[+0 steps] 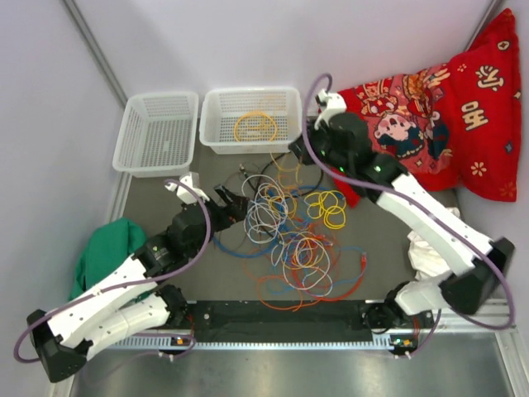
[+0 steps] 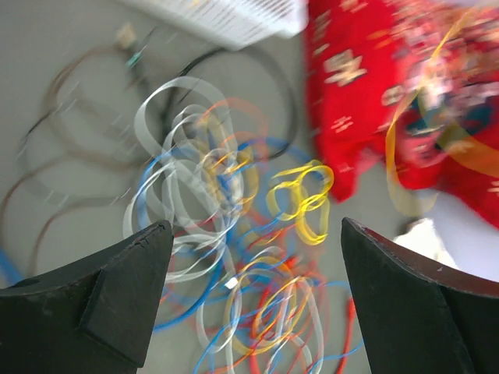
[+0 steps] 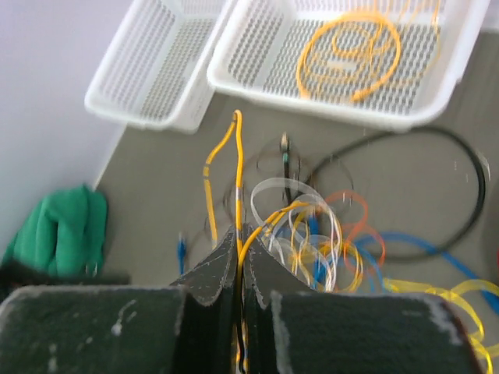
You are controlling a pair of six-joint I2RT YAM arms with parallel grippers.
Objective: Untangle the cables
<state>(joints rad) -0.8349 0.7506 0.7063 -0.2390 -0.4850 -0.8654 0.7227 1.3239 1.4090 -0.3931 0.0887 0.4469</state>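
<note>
Nearest the right wrist camera, we find the right gripper (image 3: 238,238) with its jaws clenched on a thin yellow cable (image 3: 237,167). This cable rises straight out from between the fingers, bends over at its top and drops again on the left side.

Beyond the fingers lies the main tangle of cables (image 3: 312,234). It is made of white, orange, yellow, red and blue loops lying over one another at the middle of the table (image 1: 149,194). A black loop (image 3: 413,132) runs along its far side.

In the top view, the right gripper stands at the far edge of this tangle, just in front of the right basket (image 1: 211,124). A coiled yellow cable (image 1: 254,126) lies inside that basket. The left basket (image 1: 157,124) sits just beside it.

We see the left gripper (image 2: 256,224) with its jaws spread wide and nothing between them. Its view is blurred. It sits at the left edge of the tangle, and it touches no cable.

At the margins:
- A green cloth (image 1: 103,248) lies at the left side of the table.
- A red printed cloth (image 1: 430,116) lies at the far right.
- A white cloth (image 1: 426,256) lies near the right arm.
</note>
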